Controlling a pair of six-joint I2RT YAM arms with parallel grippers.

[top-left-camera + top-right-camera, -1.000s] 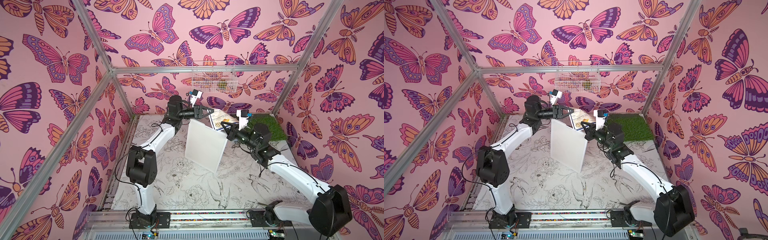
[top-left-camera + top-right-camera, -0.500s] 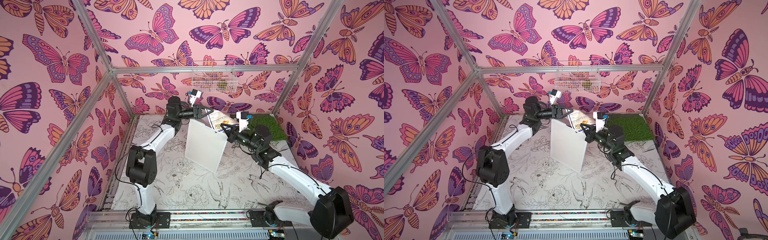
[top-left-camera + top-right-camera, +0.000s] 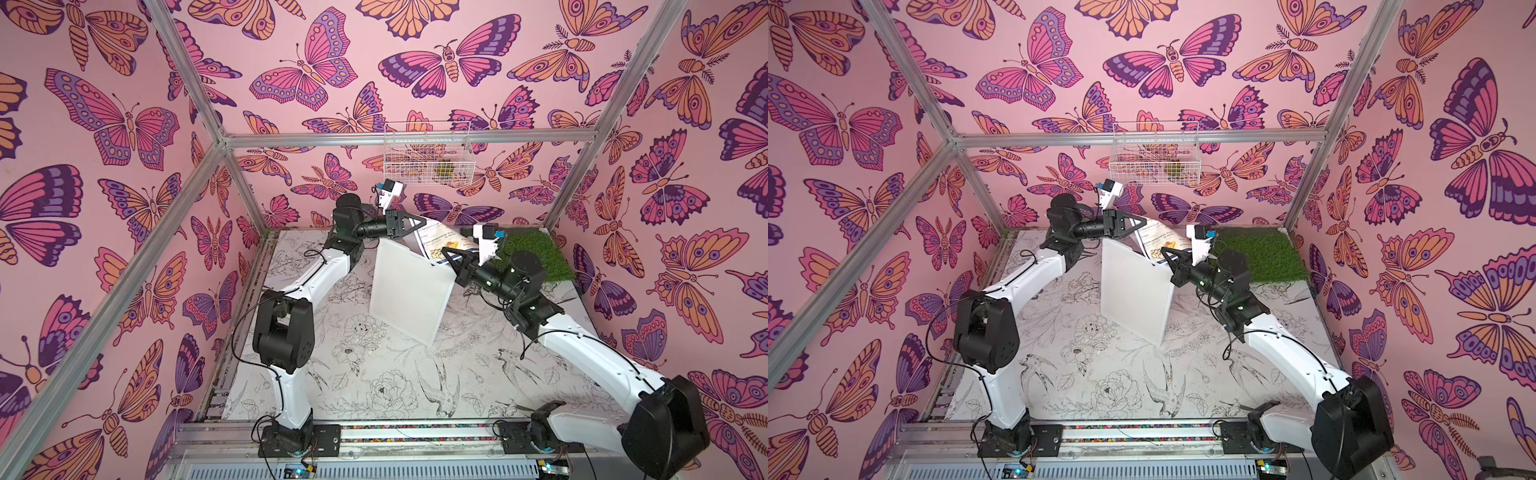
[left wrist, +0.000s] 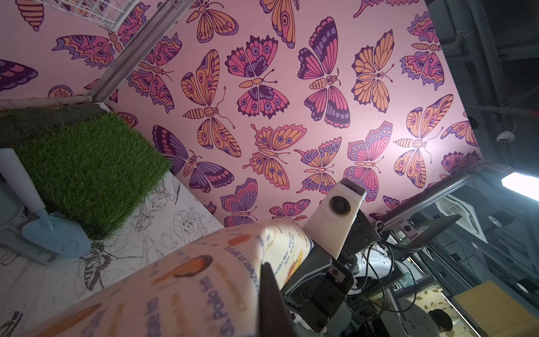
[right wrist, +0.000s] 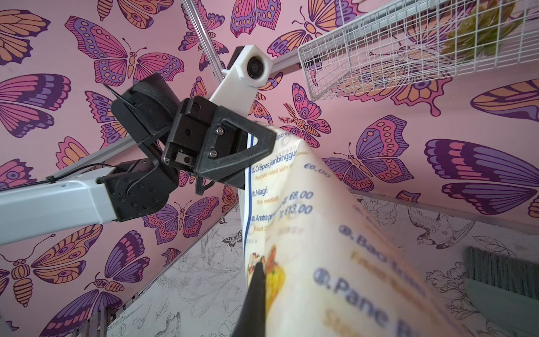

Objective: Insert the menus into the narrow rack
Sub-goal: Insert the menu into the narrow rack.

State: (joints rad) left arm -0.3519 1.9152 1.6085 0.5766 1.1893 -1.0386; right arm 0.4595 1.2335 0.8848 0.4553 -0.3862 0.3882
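The narrow rack (image 3: 409, 291) (image 3: 1136, 291) is a flat white slab standing tilted on the table's middle. The menus (image 3: 436, 243) (image 3: 1156, 241), a cream sheet with a blue border, rise from behind its top edge. The sheet's lower part is hidden by the rack. My left gripper (image 3: 420, 222) (image 5: 264, 143) is shut on the sheet's upper corner. In the left wrist view the curled menus (image 4: 180, 277) fill the space beside my dark finger (image 4: 269, 297). My right gripper (image 3: 446, 252) (image 3: 1166, 252) is shut on the sheet's side edge by a food photo (image 5: 271, 271).
A green grass mat (image 3: 534, 257) (image 4: 87, 166) lies at the back right. A blue scoop with a white handle (image 4: 55, 236) lies beside it. A white wire basket (image 3: 428, 153) (image 5: 408, 43) hangs on the back wall above the arms.
My left gripper's jaws are still shut on the menu's upper corner. The right gripper has shifted slightly towards the rack, still holding the sheet.
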